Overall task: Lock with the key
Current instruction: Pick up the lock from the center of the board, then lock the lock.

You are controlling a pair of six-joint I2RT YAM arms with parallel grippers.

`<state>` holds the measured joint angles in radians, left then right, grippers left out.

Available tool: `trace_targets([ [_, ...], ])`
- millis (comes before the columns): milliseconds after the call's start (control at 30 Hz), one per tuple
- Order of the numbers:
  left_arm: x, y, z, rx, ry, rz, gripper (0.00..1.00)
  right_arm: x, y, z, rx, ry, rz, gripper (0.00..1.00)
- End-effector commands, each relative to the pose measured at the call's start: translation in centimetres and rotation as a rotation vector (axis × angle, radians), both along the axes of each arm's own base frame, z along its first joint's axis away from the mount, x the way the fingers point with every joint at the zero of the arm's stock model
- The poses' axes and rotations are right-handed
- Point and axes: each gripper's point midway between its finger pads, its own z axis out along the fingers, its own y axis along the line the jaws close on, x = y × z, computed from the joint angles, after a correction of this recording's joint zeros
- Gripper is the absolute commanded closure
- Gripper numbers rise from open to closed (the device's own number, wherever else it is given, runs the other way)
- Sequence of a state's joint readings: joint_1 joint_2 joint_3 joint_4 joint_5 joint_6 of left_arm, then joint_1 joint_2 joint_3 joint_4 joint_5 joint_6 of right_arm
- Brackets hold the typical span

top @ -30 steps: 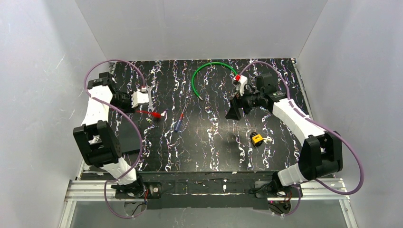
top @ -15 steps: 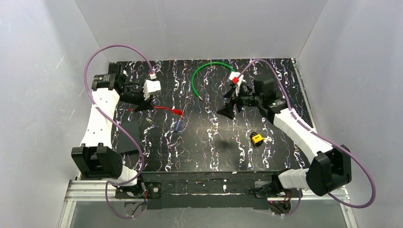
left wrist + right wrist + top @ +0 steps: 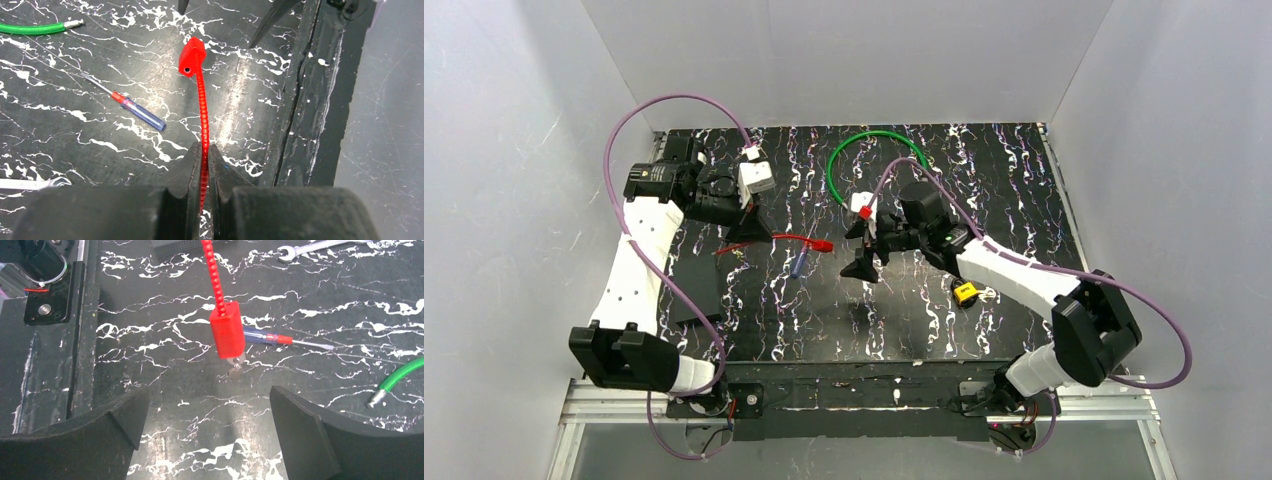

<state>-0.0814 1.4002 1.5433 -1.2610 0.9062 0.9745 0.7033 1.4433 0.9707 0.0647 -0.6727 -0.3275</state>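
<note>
My left jaws are clamped on a red strap (image 3: 202, 117), whose ribbed length runs straight out ahead of them to a red block (image 3: 192, 56) at its end. My right jaws stand wide apart and hold nothing. They face that block (image 3: 227, 330) head-on, and it is near but not touching. A screwdriver (image 3: 265, 336) lies on the worktop (image 3: 1024, 170) just beyond the block, with a green cable (image 3: 844, 160) further off. The lock (image 3: 965, 292) sits on the worktop behind my right jaws, off to their right beside my right forearm. The key (image 3: 987, 294) is at the lock's right side. I cannot tell whether they touch.
</note>
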Motion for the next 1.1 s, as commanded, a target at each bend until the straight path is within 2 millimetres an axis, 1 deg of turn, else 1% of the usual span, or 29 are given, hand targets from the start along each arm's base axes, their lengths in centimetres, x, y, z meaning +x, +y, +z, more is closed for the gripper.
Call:
trace_targets([
  [0,-2.2,-1.4,2.0,-0.091,0.012,-0.012,1.00,0.7,2.8,3.1,0.095,-0.131,0.042,0.02],
  [133,-2.6,-1.7,2.1,-0.102,0.032,-0.014,1.00,0.7,4.2,3.3,0.120,-0.142,0.069,0.04],
  [200,-2.7,-1.9,2.3,-0.113,0.038,-0.014,1.00,0.7,4.8,3.5,0.133,-0.150,0.083,0.08],
  [300,-2.9,-2.0,2.4,-0.125,0.047,-0.015,1.00,0.3,5.4,3.6,0.145,-0.149,0.112,0.20],
  [333,-3.0,-2.1,2.3,-0.127,0.050,-0.016,1.00,-0.1,5.5,3.6,0.148,-0.146,0.125,0.26],
  [367,-3.0,-2.1,2.3,-0.128,0.048,-0.016,1.00,-0.4,5.5,3.5,0.147,-0.144,0.138,0.35],
  [500,-2.9,-2.0,2.0,-0.121,0.049,-0.013,1.00,-1.2,4.9,2.8,0.116,-0.143,0.159,0.73],
  [633,-2.7,-1.8,1.4,-0.109,0.036,-0.020,1.00,-2.2,3.6,2.0,0.046,-0.127,0.175,0.99],
  [667,-2.7,-1.8,1.3,-0.106,0.028,-0.026,1.00,-2.4,3.3,1.9,0.025,-0.123,0.178,0.99],
  [700,-2.7,-1.8,1.3,-0.104,0.017,-0.031,0.85,-2.6,2.9,1.9,0.000,-0.116,0.181,0.99],
  [767,-3.0,-1.8,1.3,-0.096,-0.010,-0.051,0.51,-3.2,2.0,1.7,-0.042,-0.086,0.178,0.99],
  [833,-3.6,-2.0,0.8,-0.059,-0.046,-0.092,0.32,-3.7,1.3,1.8,-0.070,-0.059,0.171,0.99],
  [900,-4.5,-2.2,-0.2,0.002,-0.085,-0.150,0.09,-4.3,0.7,1.7,-0.096,-0.031,0.171,0.99],
  [967,-5.2,-2.6,-1.2,0.061,-0.124,-0.194,0.02,-4.8,0.2,1.7,-0.113,-0.005,0.172,0.99],
  [1067,-5.7,-3.3,-2.7,0.135,-0.182,-0.254,0.02,-5.6,-0.5,1.6,-0.136,0.028,0.178,0.99],
])
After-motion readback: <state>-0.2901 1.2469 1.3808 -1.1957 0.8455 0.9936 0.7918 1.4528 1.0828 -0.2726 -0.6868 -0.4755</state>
